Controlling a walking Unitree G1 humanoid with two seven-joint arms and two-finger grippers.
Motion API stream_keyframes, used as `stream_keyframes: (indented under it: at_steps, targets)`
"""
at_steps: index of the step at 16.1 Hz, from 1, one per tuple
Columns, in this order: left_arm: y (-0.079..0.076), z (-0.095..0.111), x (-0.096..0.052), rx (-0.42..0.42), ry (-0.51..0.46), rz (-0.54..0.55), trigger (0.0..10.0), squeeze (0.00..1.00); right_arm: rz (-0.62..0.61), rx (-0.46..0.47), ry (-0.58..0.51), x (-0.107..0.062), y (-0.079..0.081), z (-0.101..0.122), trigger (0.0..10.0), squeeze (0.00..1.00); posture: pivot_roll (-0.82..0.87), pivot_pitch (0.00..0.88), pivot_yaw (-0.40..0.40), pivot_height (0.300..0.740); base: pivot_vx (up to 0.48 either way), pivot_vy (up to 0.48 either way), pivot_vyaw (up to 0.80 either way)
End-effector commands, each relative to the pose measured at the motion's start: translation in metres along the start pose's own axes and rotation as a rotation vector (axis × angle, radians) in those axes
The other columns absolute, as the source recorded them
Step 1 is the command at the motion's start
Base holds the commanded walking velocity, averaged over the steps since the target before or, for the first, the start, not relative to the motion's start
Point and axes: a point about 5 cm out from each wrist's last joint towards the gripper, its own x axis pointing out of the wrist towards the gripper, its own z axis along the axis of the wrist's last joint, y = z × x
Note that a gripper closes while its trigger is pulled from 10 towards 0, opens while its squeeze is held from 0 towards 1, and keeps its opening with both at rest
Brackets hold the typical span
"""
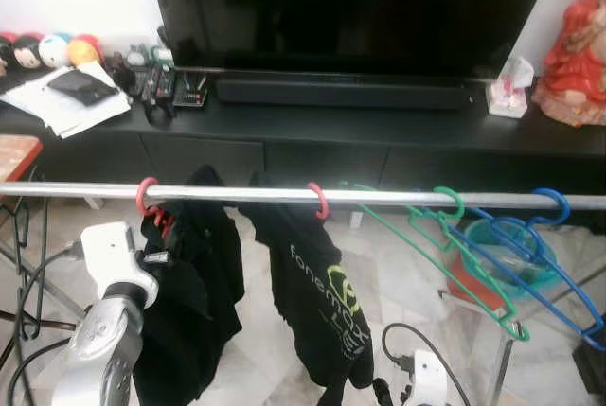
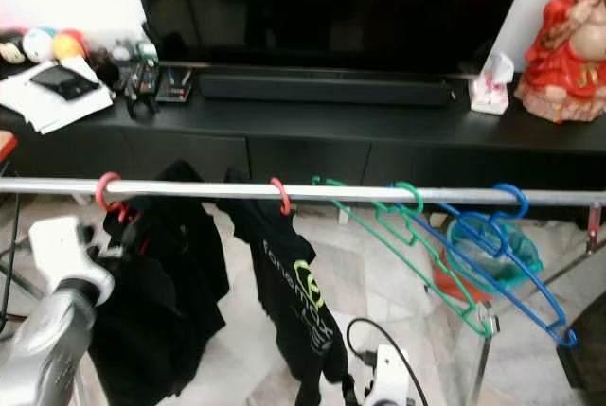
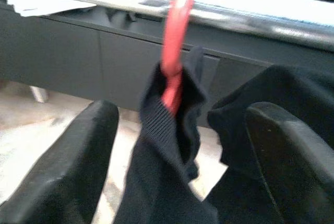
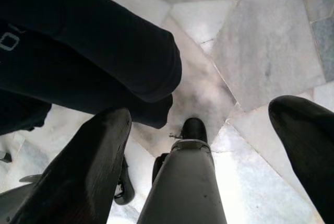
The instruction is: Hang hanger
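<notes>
- Two red hangers on the rail; the left red hanger with its black shirt hangs near the rail's left end.
- Left hand fingers apart around the shirt collar; back out straight, no snagging.
- Right hand spread, idle, low.

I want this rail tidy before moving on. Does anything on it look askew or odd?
Yes. On the rail, the empty green hanger and blue hanger splay sideways, side by side. The black shirt on the left red hanger is bunched at the neck; the left pincer, open, straddles it.
</notes>
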Motion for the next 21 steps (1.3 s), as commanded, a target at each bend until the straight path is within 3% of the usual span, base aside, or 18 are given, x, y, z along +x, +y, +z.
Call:
stream_keyframes:
  at_steps: [1, 4, 5, 6, 7, 8, 11, 14, 17, 18, 21]
  targets:
    - [0.011, 0.005, -0.013, 0.022, -0.012, 0.043, 10.0, 1.00, -0.002, -0.005, 0.008, 0.000, -0.002, -0.001, 10.0, 0.00, 0.09, 0.047, -0.021, 0.736, 0.000, 0.000, 0.00]
    - [0.045, 0.002, -0.044, 0.059, -0.037, 0.237, 10.0, 1.00, -0.003, -0.009, 0.006, 0.000, -0.003, 0.000, 10.0, 0.00, 0.10, 0.046, -0.022, 0.736, 0.000, 0.000, 0.00]
    - [0.054, -0.001, -0.053, 0.107, -0.016, 0.295, 10.0, 0.90, -0.004, -0.010, 0.007, 0.000, -0.003, 0.000, 10.0, 0.00, 0.10, 0.046, -0.022, 0.736, 0.000, 0.000, 0.00]
    - [0.066, -0.016, -0.063, 0.150, 0.053, 0.380, 10.0, 0.24, -0.004, -0.013, 0.008, 0.000, -0.003, 0.000, 10.0, 0.00, 0.11, 0.044, -0.024, 0.736, 0.000, 0.000, 0.00]
    - [0.075, -0.036, -0.071, 0.210, 0.153, 0.434, 10.0, 0.00, -0.002, -0.016, 0.009, 0.000, -0.003, 0.000, 10.0, 0.00, 0.11, 0.039, -0.025, 0.736, 0.000, 0.000, 0.00]
    - [0.077, -0.056, -0.075, 0.213, 0.253, 0.447, 10.0, 0.00, -0.001, -0.018, 0.010, 0.000, -0.003, 0.000, 10.0, 0.00, 0.10, 0.040, -0.025, 0.736, 0.000, 0.000, 0.00]
    - [0.076, -0.078, -0.074, 0.241, 0.363, 0.426, 10.0, 0.00, -0.001, -0.023, 0.010, 0.000, -0.003, 0.000, 10.0, 0.00, 0.10, 0.037, -0.025, 0.736, 0.000, 0.000, 0.00]
    - [0.080, -0.126, -0.068, 0.284, 0.580, 0.419, 10.0, 0.00, -0.012, -0.034, 0.016, 0.000, -0.004, -0.002, 10.0, 0.00, 0.09, 0.034, -0.019, 0.736, 0.000, 0.000, 0.00]
    - [0.069, -0.165, -0.078, 0.362, 0.815, 0.269, 10.0, 0.00, -0.022, -0.039, 0.025, -0.001, -0.005, -0.004, 10.0, 0.00, 0.08, 0.033, -0.023, 0.736, 0.000, 0.000, 0.00]
    - [0.067, -0.168, -0.077, 0.357, 0.831, 0.258, 10.0, 0.00, -0.023, -0.042, 0.026, -0.001, -0.005, -0.004, 10.0, 0.00, 0.07, 0.036, -0.024, 0.736, 0.000, 0.000, 0.00]
    - [0.042, -0.183, -0.066, 0.333, 0.894, 0.129, 10.0, 0.00, -0.039, -0.036, 0.028, -0.001, -0.007, -0.005, 10.0, 0.00, 0.05, 0.032, -0.025, 0.736, 0.000, 0.000, 0.00]
